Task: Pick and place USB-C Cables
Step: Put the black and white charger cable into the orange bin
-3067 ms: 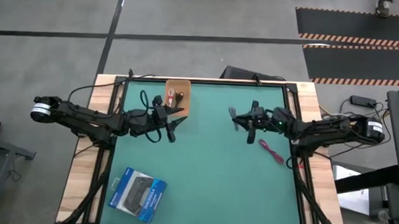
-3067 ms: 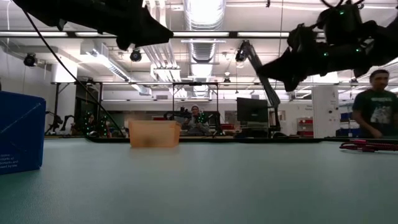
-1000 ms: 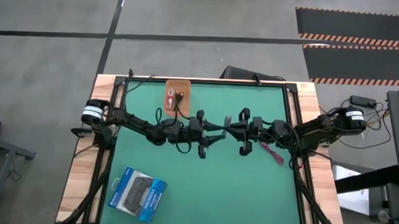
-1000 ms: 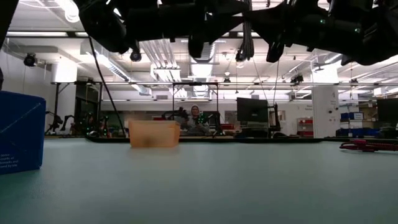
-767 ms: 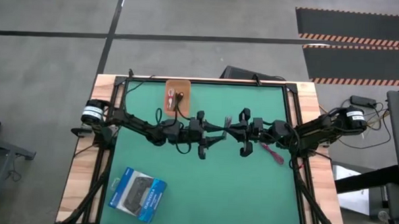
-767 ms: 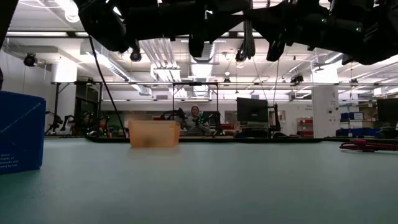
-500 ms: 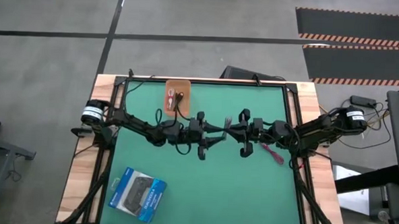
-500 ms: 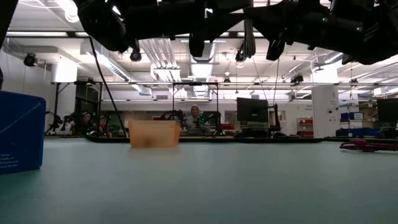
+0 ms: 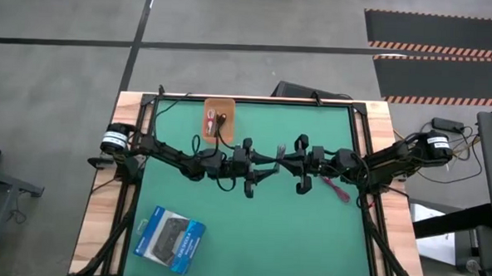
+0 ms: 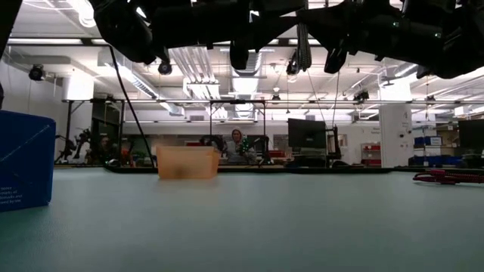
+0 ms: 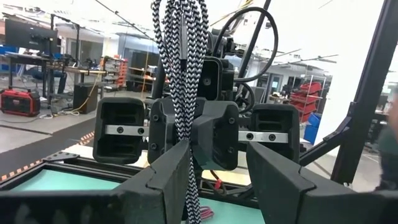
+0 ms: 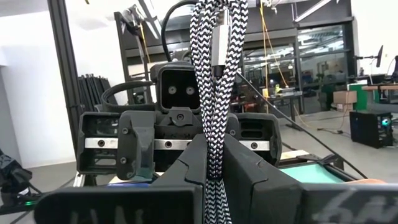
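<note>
The silver-grey braided USB-C cable is held up over the table's middle. My right gripper is shut on it; this gripper also shows in the high view. My left gripper faces it, open; it also shows in the high view. The same cable stands between the left gripper's fingers, close to one of them. The magenta-pink cable lies on the green mat at the right. The white and black cables lie in the small orange tray at the far edge. My right gripper pinches the cable bundle between its two fingers, several strands together. The fingers lie level, come from the table's right, and cross the bundle. The bundle stands upright through the fingers, clear of the table.
A blue-and-black box lies at the near left of the mat and also shows in the low view. The tray stands at the far edge. People are in the room beyond the table.
Three seconds ago the arms were apart; both have come toward the table's middle and now face each other. In the last second nothing has visibly moved.
</note>
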Tool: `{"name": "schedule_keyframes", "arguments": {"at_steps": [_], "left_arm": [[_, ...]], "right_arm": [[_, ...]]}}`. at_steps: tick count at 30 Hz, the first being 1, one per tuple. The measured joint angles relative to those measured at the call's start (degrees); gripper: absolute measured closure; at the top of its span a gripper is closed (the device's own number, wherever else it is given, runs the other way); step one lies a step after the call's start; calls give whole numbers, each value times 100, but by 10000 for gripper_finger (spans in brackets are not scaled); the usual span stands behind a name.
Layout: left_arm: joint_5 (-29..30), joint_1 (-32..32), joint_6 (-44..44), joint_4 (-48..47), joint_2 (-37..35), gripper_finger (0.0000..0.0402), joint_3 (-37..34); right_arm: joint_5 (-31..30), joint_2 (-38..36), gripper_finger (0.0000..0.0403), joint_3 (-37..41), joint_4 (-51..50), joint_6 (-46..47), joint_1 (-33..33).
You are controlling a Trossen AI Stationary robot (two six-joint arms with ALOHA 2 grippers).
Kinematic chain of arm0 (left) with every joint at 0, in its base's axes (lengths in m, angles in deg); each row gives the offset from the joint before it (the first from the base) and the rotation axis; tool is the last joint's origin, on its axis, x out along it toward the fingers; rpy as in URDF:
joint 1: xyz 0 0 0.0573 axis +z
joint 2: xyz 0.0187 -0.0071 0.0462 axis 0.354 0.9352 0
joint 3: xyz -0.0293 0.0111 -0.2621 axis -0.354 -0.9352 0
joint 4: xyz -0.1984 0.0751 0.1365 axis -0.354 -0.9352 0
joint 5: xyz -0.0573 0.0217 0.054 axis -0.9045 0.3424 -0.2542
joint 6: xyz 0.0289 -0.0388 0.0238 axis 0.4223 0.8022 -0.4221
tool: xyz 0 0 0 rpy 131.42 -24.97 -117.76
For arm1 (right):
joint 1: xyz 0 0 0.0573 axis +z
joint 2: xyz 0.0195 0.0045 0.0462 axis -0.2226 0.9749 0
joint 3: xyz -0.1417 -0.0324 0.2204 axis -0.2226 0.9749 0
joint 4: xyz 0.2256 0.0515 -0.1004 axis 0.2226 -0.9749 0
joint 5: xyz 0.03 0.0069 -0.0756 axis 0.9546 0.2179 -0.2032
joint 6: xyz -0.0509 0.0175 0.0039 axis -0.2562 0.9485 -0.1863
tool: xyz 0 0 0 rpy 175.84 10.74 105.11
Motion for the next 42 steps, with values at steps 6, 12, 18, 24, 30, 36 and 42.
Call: {"name": "schedule_keyframes", "arguments": {"at_steps": [6, 12, 18, 24, 30, 36, 42], "left_arm": [[4, 0, -6, 20, -2, 256, 0], [33, 0, -20, 39, -9, 256, -3], [314, -17, -201, -13, -28, 256, -119], [586, 21, -180, -177, -9, 256, -150], [803, 15, -191, -115, -9, 256, -164], [412, 28, -149, -100, -17, 256, -164], [1, 26, 100, -69, -28, 256, -98]], "right_arm": [[-31, 42, 383, -75, 28, 0, -2], [-22, 81, 383, -168, 54, 41, -4], [19, 63, 383, -136, -43, 87, 61], [130, 36, 383, -155, 113, 147, 101], [109, 26, 383, -169, 104, 83, 105], [134, 35, 383, -238, 23, -76, 111], [98, 37, 383, -337, -47, -153, 111]]}}
